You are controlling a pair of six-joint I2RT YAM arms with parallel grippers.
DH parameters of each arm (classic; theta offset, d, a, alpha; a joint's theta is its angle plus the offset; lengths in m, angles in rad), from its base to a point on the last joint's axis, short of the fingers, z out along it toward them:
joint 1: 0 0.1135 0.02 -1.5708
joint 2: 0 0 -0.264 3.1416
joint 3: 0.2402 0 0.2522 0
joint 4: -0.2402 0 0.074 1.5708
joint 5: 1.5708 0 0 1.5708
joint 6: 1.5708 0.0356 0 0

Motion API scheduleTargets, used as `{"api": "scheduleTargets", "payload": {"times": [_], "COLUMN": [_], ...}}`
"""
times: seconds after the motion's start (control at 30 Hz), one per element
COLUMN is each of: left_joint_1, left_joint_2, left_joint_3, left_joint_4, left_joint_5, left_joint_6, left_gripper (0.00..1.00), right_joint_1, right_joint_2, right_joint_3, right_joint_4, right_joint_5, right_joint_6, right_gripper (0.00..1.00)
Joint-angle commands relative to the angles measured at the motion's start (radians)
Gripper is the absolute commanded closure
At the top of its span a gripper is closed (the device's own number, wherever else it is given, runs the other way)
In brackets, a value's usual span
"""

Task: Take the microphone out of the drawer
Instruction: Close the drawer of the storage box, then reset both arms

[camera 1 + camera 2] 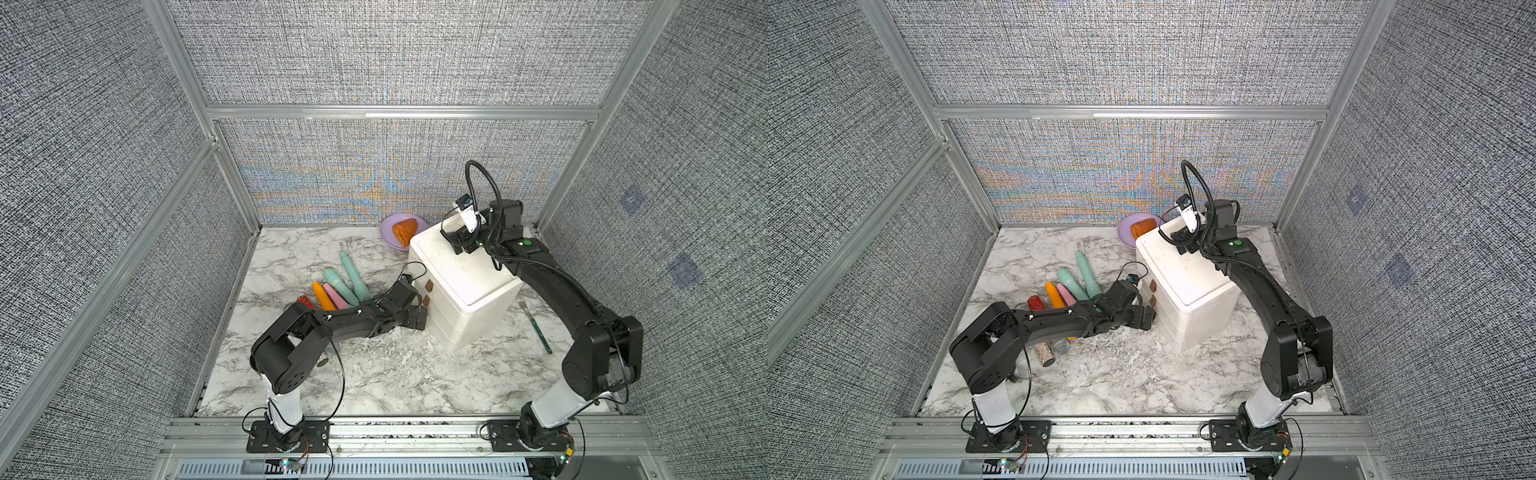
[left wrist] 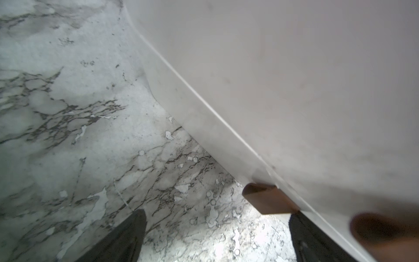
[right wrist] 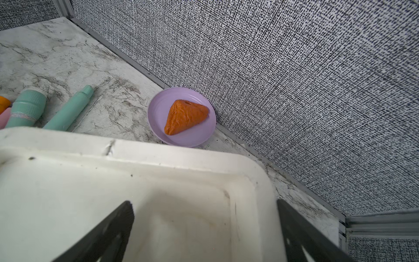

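Note:
A white drawer unit (image 1: 465, 291) (image 1: 1187, 286) with brown handles (image 1: 429, 285) stands at the right of the marble table, all its drawers closed. The microphone is partly hidden. My left gripper (image 1: 417, 320) (image 1: 1144, 318) is low at the unit's front by the bottom drawer, open. In the left wrist view the left gripper (image 2: 216, 222) holds nothing, and a brown handle (image 2: 267, 199) lies just by one finger (image 2: 301, 233). My right gripper (image 1: 461, 243) (image 1: 1185, 243) (image 3: 204, 206) rests open over the far end of the unit's top (image 3: 113, 192).
A purple plate (image 1: 388, 226) (image 3: 158, 108) with an orange pastry (image 3: 186, 115) sits behind the unit by the back wall. Teal, pink and orange sticks (image 1: 353, 274) lie left of the unit, with red glittery pieces (image 1: 1037, 302) under my left arm. A fork (image 1: 536, 324) lies right of the unit.

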Motion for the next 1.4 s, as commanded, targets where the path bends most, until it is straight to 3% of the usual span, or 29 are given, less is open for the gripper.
{"api": "scheduleTargets", "payload": {"times": [0.0,0.4,0.7,0.93,1.17,1.37], "left_joint_1": [0.000,-0.001,-0.002,-0.001,0.021,0.131], "left_joint_2": [-0.006,-0.070,-0.243,-0.392,-0.499,-0.595], "left_joint_3": [-0.012,-0.046,-0.166,-0.150,-0.123,-0.098], "left_joint_4": [0.083,0.037,-0.074,-0.257,-0.386,-0.497], "left_joint_5": [0.006,-0.035,-0.137,-0.249,-0.331,-0.310], "left_joint_6": [0.002,0.010,0.010,0.018,0.060,0.071], "left_gripper": [0.00,0.00,0.00,0.00,0.00,0.00], "right_joint_1": [0.001,0.001,0.003,0.002,-0.076,-0.199], "right_joint_2": [0.037,0.023,-0.022,-0.091,-0.150,-0.216], "right_joint_3": [-0.027,-0.020,0.004,0.049,0.115,0.111], "right_joint_4": [-0.263,-0.262,-0.240,-0.226,-0.223,-0.158], "right_joint_5": [-0.056,-0.068,-0.110,-0.170,-0.259,-0.283], "right_joint_6": [0.035,0.043,0.063,0.091,0.158,0.254], "right_gripper": [0.02,0.02,0.02,0.02,0.02,0.02]}}
